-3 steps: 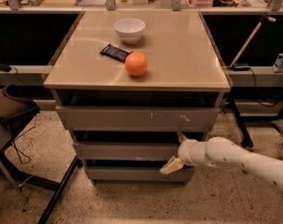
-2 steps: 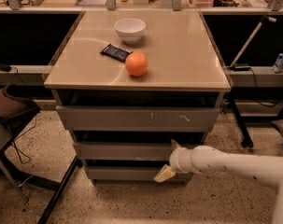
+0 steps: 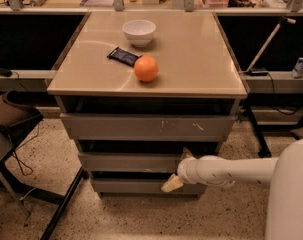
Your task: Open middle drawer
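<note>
1. Camera view looks down on a squat cabinet with a smooth beige worktop (image 3: 201,59); on it stand a small white bowl (image 3: 139,31), a round orange fruit (image 3: 146,68) and a dark flat snack packet (image 3: 123,56) just beside the fruit.
2. Three grey fronts stack below; the wide, shallow grey middle drawer (image 3: 126,161), plain and handleless, lies between the widest top front (image 3: 141,126), scratched white, and the narrowest bottom front (image 3: 131,185).
3. From the right a thick white robot arm (image 3: 236,170) reaches in low; its gripper (image 3: 179,169) is at the right end of the middle drawer's front.
4. Its tan fingers (image 3: 172,184) are spread, one tip at the front's top edge, the other below its lower edge; whether they press the front I cannot tell.
</note>
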You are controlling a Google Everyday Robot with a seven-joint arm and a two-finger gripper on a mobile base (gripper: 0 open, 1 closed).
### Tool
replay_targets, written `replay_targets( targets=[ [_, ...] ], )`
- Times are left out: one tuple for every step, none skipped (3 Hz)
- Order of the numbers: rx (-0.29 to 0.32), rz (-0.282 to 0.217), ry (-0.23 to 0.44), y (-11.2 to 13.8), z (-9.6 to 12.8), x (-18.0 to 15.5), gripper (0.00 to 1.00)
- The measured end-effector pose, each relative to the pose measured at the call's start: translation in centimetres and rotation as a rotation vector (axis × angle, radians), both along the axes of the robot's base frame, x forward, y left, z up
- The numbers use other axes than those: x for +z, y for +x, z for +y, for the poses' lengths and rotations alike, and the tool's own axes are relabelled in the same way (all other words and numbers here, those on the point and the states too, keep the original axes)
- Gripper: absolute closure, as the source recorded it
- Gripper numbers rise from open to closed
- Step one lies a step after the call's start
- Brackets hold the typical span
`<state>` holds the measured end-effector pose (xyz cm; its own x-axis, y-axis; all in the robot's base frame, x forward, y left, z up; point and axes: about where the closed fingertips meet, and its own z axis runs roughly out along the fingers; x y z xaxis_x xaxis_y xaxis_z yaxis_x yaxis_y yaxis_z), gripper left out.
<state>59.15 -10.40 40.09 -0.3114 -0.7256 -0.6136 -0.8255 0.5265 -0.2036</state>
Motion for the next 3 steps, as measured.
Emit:
replay_targets(
  targets=[
    [0.022, 0.012, 0.045, 0.5, 0.0, 1.0, 0.0],
    [0.034, 0.006, 0.195, 2.3, 0.1, 3.1, 0.0],
    [0.051, -0.007, 0.223, 4.3, -0.2, 5.2, 0.0]
  ],
)
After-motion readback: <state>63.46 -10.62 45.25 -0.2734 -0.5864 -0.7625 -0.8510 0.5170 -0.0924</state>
